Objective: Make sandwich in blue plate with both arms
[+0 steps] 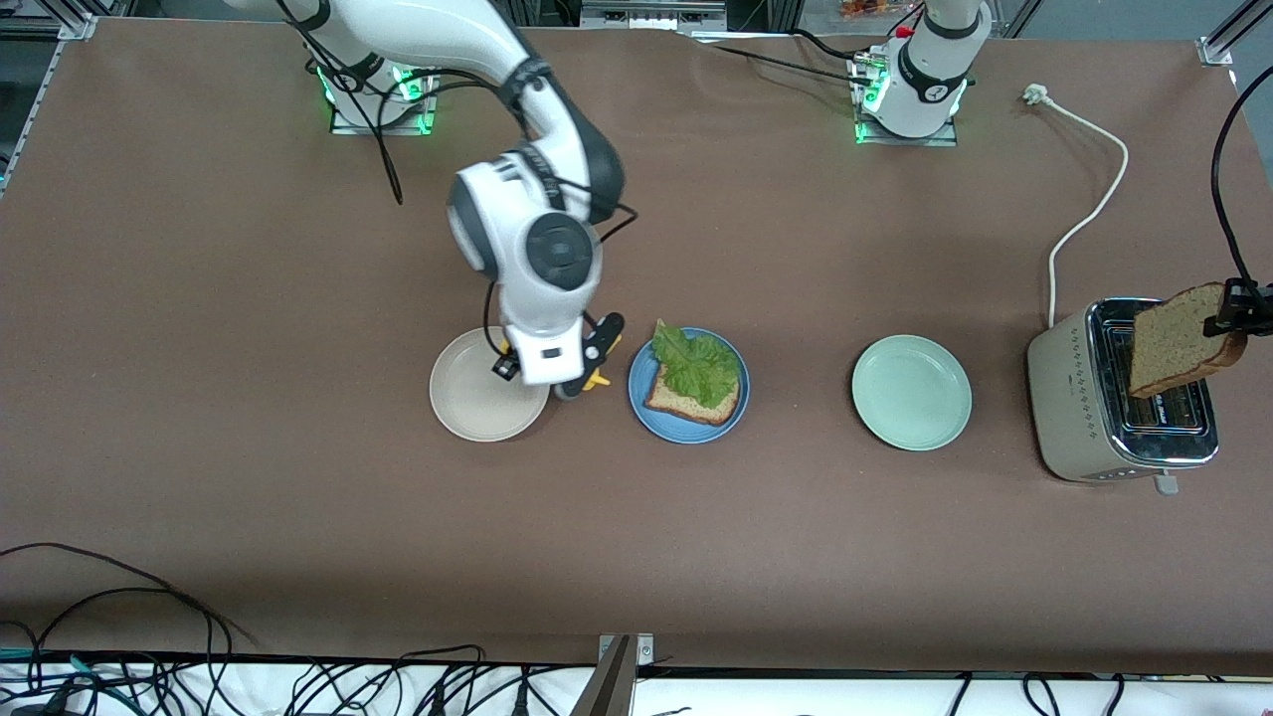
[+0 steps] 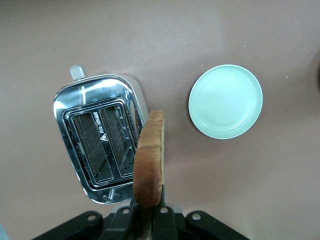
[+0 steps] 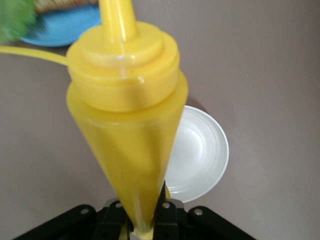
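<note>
The blue plate (image 1: pixel 646 413) carries one brown toast slice (image 1: pixel 686 406) with a ruffled green lettuce leaf (image 1: pixel 696 363) on top. A second toast slice (image 1: pixel 1183 340) hangs edge-up over the toaster (image 1: pixel 1089 408), with my left gripper (image 1: pixel 1228 316) shut on it. The left wrist view shows that slice (image 2: pixel 150 150) between the left gripper's (image 2: pixel 148 200) jaws. My right gripper (image 1: pixel 582 376) is over the table between the beige plate (image 1: pixel 477 403) and the blue plate, shut on a yellow squeeze bottle (image 3: pixel 127 110). The blue plate's rim (image 3: pixel 65 27) shows past the bottle's nozzle.
A pale mint-green plate (image 1: pixel 910 393) lies between the blue plate and the toaster. The toaster's white cord (image 1: pixel 1089 214) runs toward the left arm's base. The toaster's slots (image 2: pixel 102 142) are uncovered. Loose black cables lie along the table's edge nearest the front camera.
</note>
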Controlling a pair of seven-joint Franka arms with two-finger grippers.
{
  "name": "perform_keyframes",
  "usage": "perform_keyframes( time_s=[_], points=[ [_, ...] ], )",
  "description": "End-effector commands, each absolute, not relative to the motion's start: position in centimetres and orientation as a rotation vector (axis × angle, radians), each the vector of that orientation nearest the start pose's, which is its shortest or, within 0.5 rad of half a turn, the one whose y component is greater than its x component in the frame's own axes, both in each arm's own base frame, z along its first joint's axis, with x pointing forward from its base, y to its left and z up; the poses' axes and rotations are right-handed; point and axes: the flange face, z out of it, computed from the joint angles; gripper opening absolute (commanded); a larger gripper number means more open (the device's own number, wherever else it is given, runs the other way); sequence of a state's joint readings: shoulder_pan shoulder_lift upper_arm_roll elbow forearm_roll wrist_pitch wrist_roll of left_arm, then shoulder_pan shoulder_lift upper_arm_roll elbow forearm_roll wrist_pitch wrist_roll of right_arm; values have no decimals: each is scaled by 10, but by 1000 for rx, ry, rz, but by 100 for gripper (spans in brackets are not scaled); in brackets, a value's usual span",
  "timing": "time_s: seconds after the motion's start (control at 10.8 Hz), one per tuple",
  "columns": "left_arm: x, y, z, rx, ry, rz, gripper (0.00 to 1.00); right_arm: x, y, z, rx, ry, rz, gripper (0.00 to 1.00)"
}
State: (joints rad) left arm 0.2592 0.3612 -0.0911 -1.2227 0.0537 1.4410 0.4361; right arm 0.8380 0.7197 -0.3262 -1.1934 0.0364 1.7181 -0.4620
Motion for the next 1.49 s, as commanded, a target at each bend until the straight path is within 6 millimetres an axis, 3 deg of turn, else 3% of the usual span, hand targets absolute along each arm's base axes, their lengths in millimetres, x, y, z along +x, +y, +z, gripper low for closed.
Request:
perform_keyframes(
  time_s=[0.0, 0.28, 0.37, 0.65, 0.84, 1.12, 1.39],
  points=[
    [631, 107, 566, -3219, 465, 214, 0, 620, 360, 383, -2640, -1515, 184, 0],
    [632, 95, 567, -3263, 488, 198, 0, 657, 266, 394, -2392, -1497, 62, 0],
    [634, 82, 567, -3260, 518, 200, 0, 664, 232, 393, -2301, -1520, 2, 0],
    [640, 43, 553, -3375, 509, 226, 0, 677, 120, 375, -2053, -1592, -159, 0],
    [645, 0, 530, -3450, 565, 324, 0, 677, 69, 350, -1912, -1625, -250, 0],
    [652, -62, 502, -3558, 592, 452, 0, 675, 27, 302, -1755, -1593, -359, 0],
    [661, -135, 456, -3754, 632, 668, 0, 673, 22, 249, -1641, -1570, -458, 0]
  ],
)
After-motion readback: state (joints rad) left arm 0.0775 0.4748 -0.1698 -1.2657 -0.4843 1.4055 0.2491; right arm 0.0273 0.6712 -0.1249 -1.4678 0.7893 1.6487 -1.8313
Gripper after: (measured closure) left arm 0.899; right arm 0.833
